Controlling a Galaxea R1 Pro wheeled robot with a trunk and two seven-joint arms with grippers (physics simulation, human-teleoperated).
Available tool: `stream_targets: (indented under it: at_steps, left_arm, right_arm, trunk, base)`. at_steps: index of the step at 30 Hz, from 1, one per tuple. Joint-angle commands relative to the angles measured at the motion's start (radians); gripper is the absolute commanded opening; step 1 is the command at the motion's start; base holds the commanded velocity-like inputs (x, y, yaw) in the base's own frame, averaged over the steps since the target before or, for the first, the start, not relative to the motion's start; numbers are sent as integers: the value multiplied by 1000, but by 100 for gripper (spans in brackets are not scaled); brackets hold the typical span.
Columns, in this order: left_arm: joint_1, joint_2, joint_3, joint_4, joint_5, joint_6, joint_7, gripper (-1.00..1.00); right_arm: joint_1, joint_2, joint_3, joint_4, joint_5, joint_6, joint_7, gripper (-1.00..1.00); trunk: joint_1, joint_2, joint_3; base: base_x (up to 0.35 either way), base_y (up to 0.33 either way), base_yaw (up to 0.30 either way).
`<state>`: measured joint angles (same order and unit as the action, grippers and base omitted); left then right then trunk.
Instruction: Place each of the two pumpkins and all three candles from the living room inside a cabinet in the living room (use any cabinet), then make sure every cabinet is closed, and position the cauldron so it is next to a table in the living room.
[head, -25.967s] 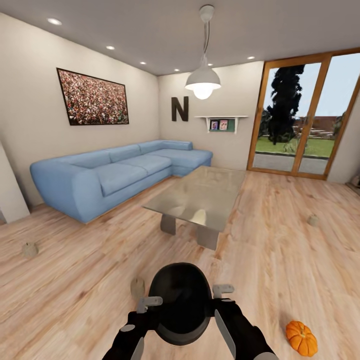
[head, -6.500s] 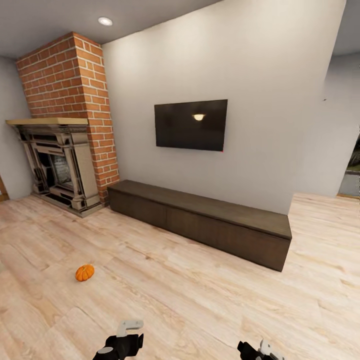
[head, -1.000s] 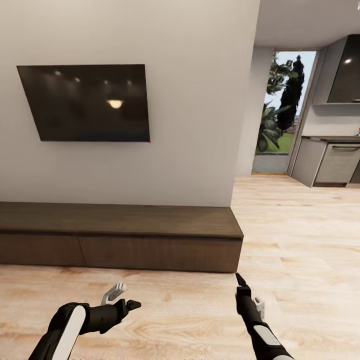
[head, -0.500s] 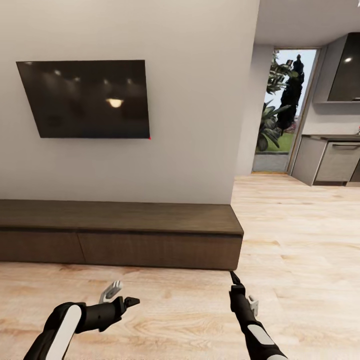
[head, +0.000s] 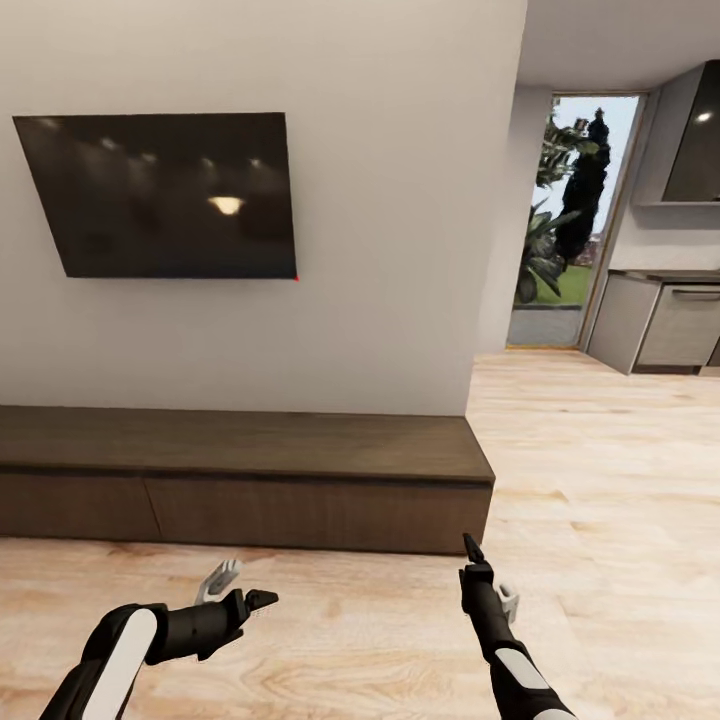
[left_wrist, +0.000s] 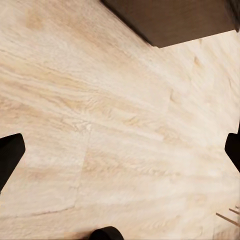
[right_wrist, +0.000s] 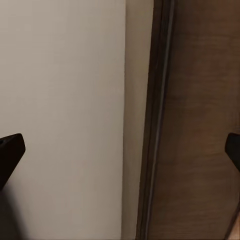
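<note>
Dark wooden cabinet shut, both empty grippers, left and right, spread wide before it

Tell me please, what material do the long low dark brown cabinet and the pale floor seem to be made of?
The long low dark brown cabinet looks like dark-stained wood with a matte finish: faint grain lines run along its top and fronts. The pale floor seems to be light wooden planks or laminate, with visible grain and plank seams.
</note>
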<state>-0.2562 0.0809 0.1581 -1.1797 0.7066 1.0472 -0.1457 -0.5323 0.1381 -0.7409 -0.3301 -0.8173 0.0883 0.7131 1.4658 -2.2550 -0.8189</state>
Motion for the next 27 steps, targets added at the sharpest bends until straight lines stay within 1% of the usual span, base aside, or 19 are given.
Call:
stream_targets:
  at_steps: [1, 3, 7, 21, 27]
  left_arm:
    - [0, 0, -3, 0, 0, 0, 0, 100]
    - [0, 0, -13, 0, 0, 0, 0, 100]
    - [0, 0, -21, 0, 1, 0, 0, 100]
    - [0, 0, -23, 0, 1, 0, 0, 100]
    - [0, 0, -23, 0, 1, 0, 0, 100]
  right_arm:
    - [0, 0, 0, 0, -1, -1, 1, 100]
    - [0, 0, -1, 0, -1, -1, 1, 100]
    - [0, 0, -2, 1, -2, 3, 5, 100]
    - [0, 1, -3, 3, -2, 3, 5, 100]
    - [0, 0, -3, 4, -3, 4, 2, 100]
  trunk:
    - [0, 0, 0]
    - [0, 0, 0]
    - [0, 0, 0]
    - [0, 0, 0]
    - [0, 0, 0]
  base:
    - [326, 0, 0]
    - [328, 0, 0]
    - [329, 0, 0]
    - [325, 0, 0]
    - [84, 0, 0]
